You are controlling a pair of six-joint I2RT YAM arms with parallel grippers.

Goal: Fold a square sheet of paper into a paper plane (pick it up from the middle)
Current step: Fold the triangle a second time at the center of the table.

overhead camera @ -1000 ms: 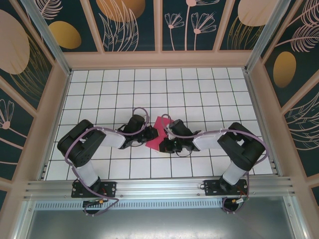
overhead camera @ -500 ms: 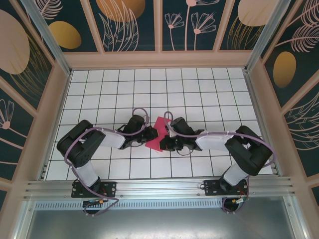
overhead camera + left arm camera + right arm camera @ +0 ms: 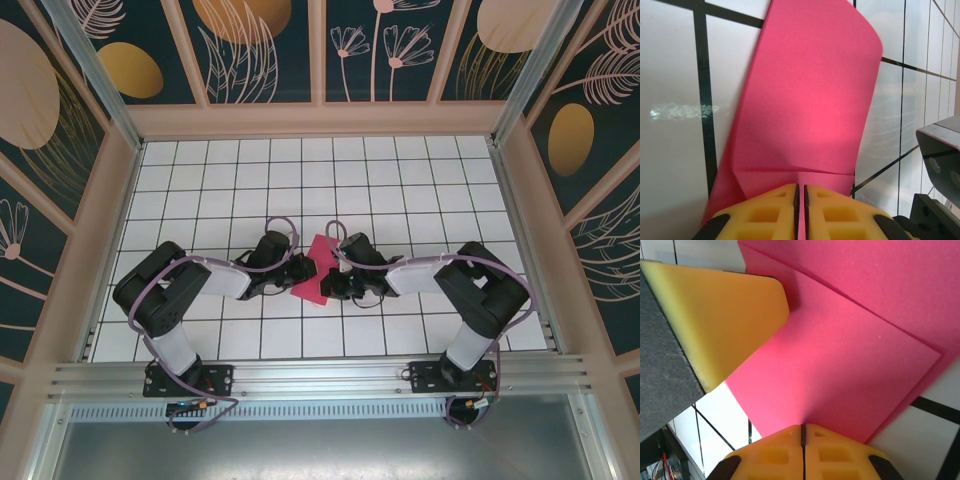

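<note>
The square sheet of paper (image 3: 314,262) is red-pink and folded into overlapping layers, and it lies at the table's middle between both grippers. My left gripper (image 3: 291,284) comes in from the left. In the left wrist view its yellow fingers (image 3: 765,210) are slightly open over the paper's (image 3: 805,100) near edge, with a pink strip between the jaws. My right gripper (image 3: 329,287) comes in from the right, and its jaws (image 3: 802,432) are shut and empty over an edge of the paper (image 3: 840,365). The left gripper's yellow finger (image 3: 715,315) rests on the paper beside it. The paper plane is not finished yet.
The white grid-tiled table (image 3: 200,180) is walled by a beige frame (image 3: 320,120) on three sides. An aluminium rail (image 3: 320,378) runs along the near edge by the arm bases. Part of the right gripper's grey body (image 3: 940,150) stands close at the right of the left wrist view.
The right arm's elbow swung outward and back, and its wrist shifted slightly toward the far side. The left arm and the paper stayed in place.
</note>
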